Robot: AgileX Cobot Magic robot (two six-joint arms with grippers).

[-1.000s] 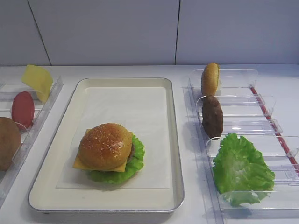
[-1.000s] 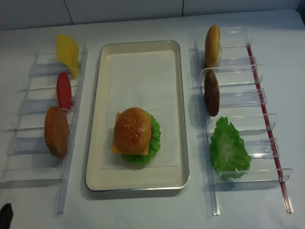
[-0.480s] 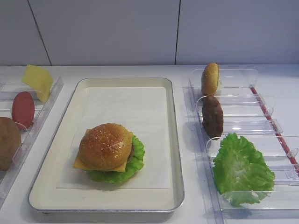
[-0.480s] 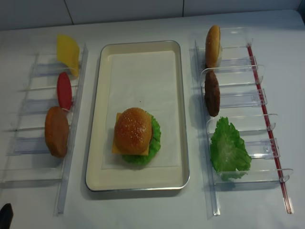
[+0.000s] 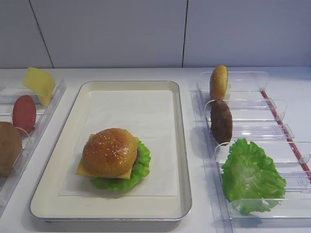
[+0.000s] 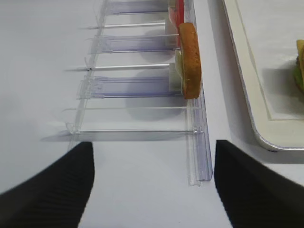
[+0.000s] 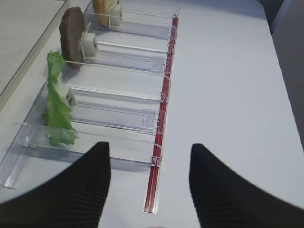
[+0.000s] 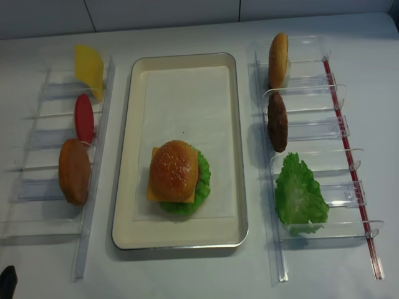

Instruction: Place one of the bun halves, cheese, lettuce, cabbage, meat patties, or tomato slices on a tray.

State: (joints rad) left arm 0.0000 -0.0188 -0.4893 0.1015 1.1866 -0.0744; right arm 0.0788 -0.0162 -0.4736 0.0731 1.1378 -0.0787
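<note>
On the silvery tray (image 5: 182,160) sits a stack: a sesame bun half (image 5: 109,151) over cheese (image 5: 83,170) and lettuce (image 5: 141,167). The right rack holds a bun half (image 5: 218,81), a meat patty (image 5: 221,121) and lettuce (image 5: 251,174). The left rack holds cheese (image 5: 40,85), a tomato slice (image 5: 24,113) and a bun half (image 5: 8,148). No cabbage is in view. My right gripper (image 7: 149,161) hangs open over the table before the right rack's near end. My left gripper (image 6: 153,175) is open and empty in front of the left rack.
Clear plastic racks (image 8: 312,131) (image 8: 56,187) flank the tray. A red strip (image 7: 161,142) runs along the right rack's outer side. A white wall stands behind the table. A small dark object (image 8: 6,280) shows at the bottom left corner of the overhead view.
</note>
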